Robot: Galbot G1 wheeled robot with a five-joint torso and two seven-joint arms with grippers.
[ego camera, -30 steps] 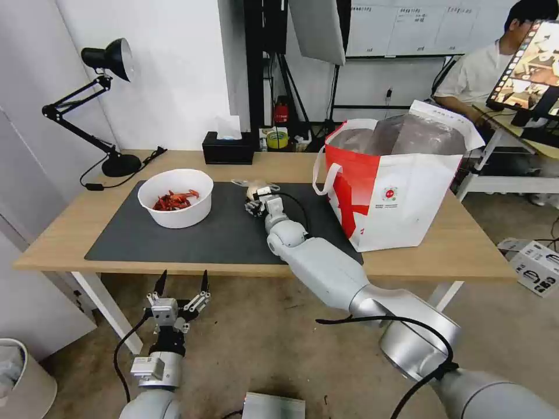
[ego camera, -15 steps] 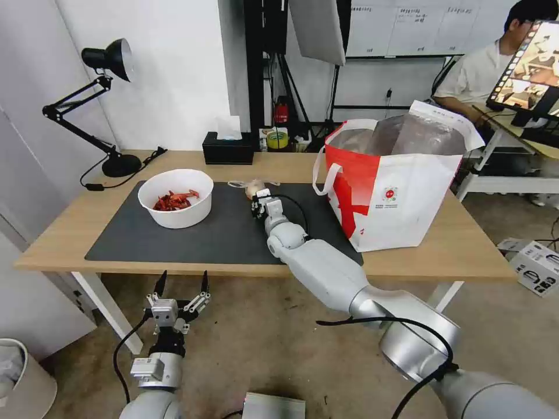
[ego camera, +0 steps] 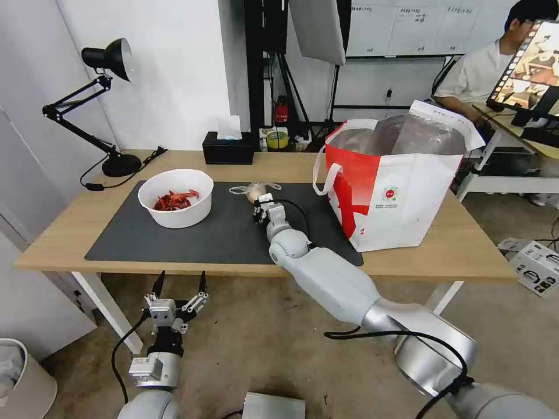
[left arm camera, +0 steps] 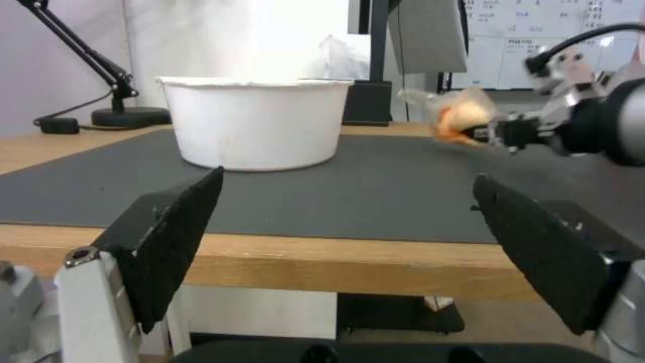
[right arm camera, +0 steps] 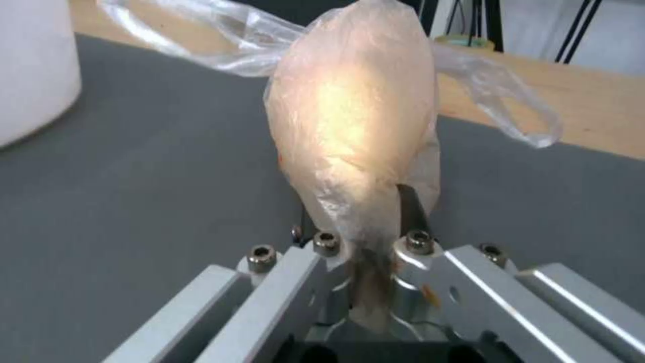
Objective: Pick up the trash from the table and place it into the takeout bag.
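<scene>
gripping one wrapped lump (right arm camera: 352,126), right tool (ego camera: 260,203)

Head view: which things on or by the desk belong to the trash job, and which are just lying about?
Job: bowl of red shells; wrapped beige lump, clamped in right gripper; takeout bag; desk.
Lying about: black tissue box; desk lamp. Left gripper open, below the desk edge.
</scene>
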